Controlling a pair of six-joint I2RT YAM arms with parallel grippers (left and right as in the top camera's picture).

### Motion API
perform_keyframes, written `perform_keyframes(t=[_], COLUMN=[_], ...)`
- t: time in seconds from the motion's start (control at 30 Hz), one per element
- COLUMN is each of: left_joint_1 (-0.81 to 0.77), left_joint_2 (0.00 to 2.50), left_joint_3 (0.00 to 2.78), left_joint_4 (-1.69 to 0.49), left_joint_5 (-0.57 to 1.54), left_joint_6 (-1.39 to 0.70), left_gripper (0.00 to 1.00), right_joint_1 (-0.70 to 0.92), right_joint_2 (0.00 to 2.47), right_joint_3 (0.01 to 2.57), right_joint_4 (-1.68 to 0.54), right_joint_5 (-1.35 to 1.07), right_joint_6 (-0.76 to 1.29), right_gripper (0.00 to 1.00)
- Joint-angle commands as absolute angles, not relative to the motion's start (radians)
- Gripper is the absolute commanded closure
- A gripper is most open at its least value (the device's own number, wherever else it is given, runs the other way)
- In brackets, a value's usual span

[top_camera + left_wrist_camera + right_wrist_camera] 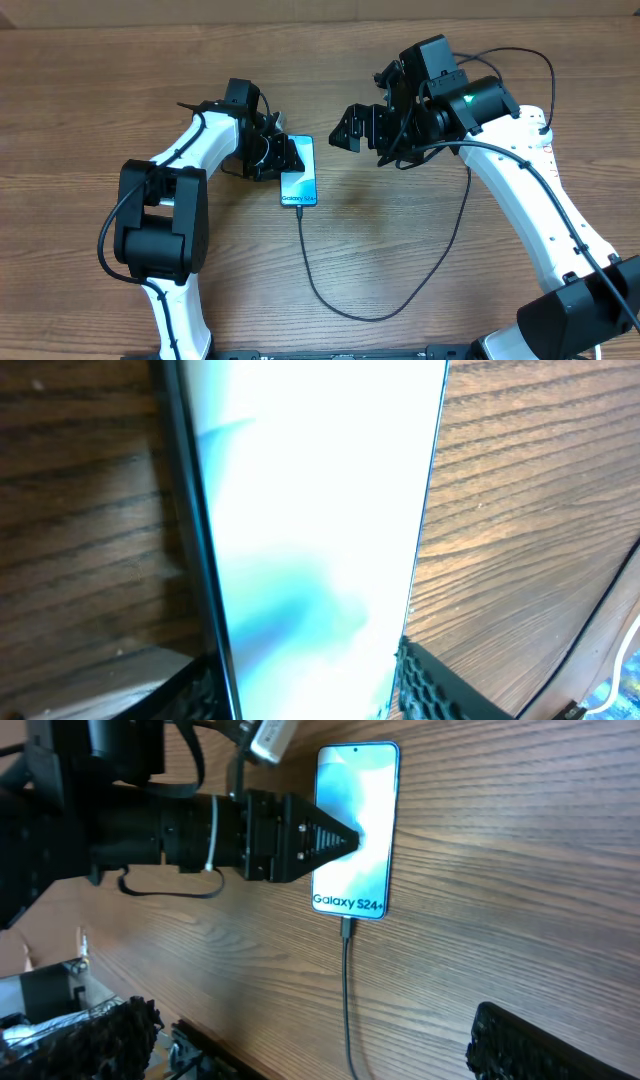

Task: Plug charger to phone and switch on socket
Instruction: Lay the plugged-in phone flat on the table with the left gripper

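The phone [299, 175] lies flat on the wooden table, its blue-teal screen up and "Galaxy S24+" along its near end [348, 903]. The charger's thin black cable [322, 285] runs from the phone's near end, with the connector tip [347, 926] seated in the port. My left gripper [281, 157] sits over the phone's left side, jaws apart. In the left wrist view its fingers [432, 682] flank the bright screen [310, 510]. My right gripper [362, 128] hangs open to the right of the phone, with only cable and table between its fingers [535, 1042]. The socket is partly hidden by my right arm.
The charger cable [462, 205] loops toward the front of the table [352, 316], then curves back up under the right arm. The arm bases stand at the front edge. Bare wood [90, 80] surrounds the phone.
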State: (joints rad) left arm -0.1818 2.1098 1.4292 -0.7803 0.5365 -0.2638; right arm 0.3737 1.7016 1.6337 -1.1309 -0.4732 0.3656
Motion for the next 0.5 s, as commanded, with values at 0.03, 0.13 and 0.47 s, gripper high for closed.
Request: perform_keyframes(t=[0.03,0.13,0.47], left_joint_1=[-0.18,-0.18,-0.157], left_joint_2=[2.106,2.106,2.103], left_joint_3=[1.427,1.427,1.443], left_joint_4=[-0.789,-0.789,-0.843], left_joint_5=[0.459,0.46,0.461], left_joint_6=[-0.268,-0.269,-0.267], left_gripper=[0.42,0.41,0.12], right_joint_1=[0.37,0.37,0.369], right_joint_2=[1.678,1.678,1.678], right_joint_3=[1.65,1.65,1.65], right_joint_4=[-1.14,-1.14,-1.193], right_joint_5=[-0.445,-0.445,-0.29], right_joint_6=[0.36,0.36,0.36], right_gripper=[0.0,0.0,0.0])
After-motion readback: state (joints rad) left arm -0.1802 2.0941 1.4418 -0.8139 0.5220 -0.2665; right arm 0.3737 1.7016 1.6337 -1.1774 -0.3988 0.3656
